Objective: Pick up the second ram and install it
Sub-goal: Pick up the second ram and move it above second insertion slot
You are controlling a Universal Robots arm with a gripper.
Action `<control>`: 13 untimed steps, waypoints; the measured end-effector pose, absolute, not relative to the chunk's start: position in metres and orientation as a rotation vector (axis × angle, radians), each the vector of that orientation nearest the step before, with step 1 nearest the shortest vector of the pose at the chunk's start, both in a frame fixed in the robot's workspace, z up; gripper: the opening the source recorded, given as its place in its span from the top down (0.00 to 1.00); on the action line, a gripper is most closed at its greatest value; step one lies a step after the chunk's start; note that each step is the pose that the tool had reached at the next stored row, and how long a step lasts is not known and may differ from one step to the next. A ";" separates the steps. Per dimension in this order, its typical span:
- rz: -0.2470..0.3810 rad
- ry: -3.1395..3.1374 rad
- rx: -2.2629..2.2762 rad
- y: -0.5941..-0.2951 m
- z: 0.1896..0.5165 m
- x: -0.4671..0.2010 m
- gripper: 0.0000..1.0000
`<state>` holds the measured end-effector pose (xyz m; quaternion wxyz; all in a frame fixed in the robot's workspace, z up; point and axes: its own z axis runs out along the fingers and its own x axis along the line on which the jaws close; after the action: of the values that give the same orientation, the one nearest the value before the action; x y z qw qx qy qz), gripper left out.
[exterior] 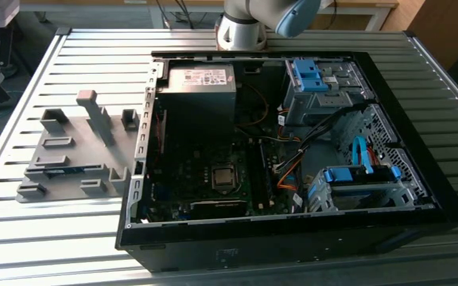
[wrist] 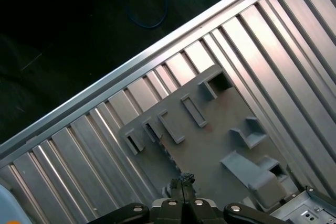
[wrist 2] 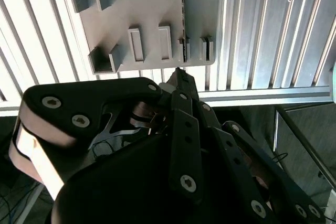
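Hovering above holder (wrist: 210,140) on tabletop (wrist: 273,35) | gripper (wrist: 181,181) closed together, empty | ram (exterior: 64,171) sits in holder | pickup likely needs gripper parted

A silver ribbed-aluminium table (exterior: 78,65) of long parallel slats with grooves between them carries three things. A flat grey plastic holder block (exterior: 78,161), with upright tabs and slotted pockets, lies on the slats close to the table's edge on the exterior view's left, about midway along that edge. Just beside it, an open black metal computer tower case (exterior: 293,244) lies on its side. It covers the middle and the exterior view's right of the surface and stops short of the edge nearest that camera. The arm's round silver-grey base (exterior: 241,33) stands at the far edge, behind the case. In both wrist views the block (wrist 2: 147,9) (wrist: 210,135) lies flat across the slats, near the table's raised edge rail (wrist: 157,51).
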<state>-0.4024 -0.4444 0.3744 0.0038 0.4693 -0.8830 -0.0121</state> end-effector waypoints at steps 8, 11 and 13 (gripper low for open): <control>-0.038 -2.741 1.519 -0.444 0.372 -0.402 0.89; -0.038 -2.731 1.536 -0.444 0.371 -0.402 0.89; -0.038 -2.724 1.549 -0.444 0.371 -0.402 0.89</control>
<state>-0.4024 -0.4445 0.3707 0.0041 0.4943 -0.8692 -0.0120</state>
